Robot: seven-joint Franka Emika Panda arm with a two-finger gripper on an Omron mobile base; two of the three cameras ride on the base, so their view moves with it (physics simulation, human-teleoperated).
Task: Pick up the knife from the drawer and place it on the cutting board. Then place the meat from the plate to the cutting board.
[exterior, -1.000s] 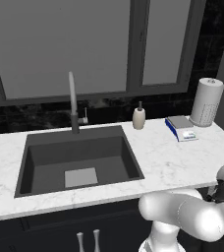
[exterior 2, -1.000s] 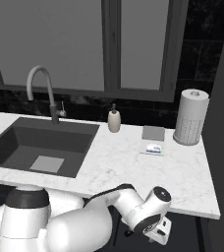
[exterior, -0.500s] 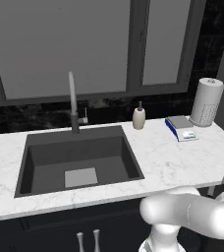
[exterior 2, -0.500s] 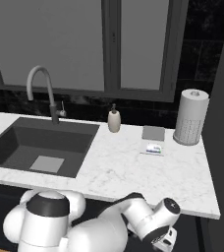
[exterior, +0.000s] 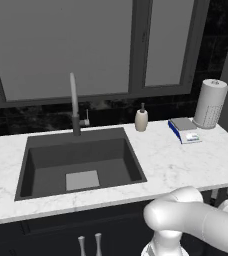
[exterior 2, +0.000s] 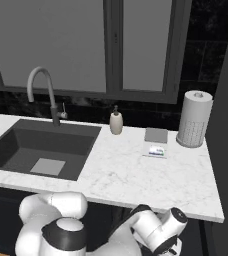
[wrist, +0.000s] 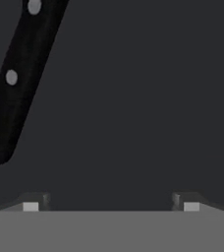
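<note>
Up and left of my claw, the black riveted knife handle lies slanted on the dark drawer floor. I hold the fingertips spread wide and empty, since the grab is, I judge, not yet lined up.

base views flank sink, hand view close (downward)

knife blade cut off by frame edge
</note>
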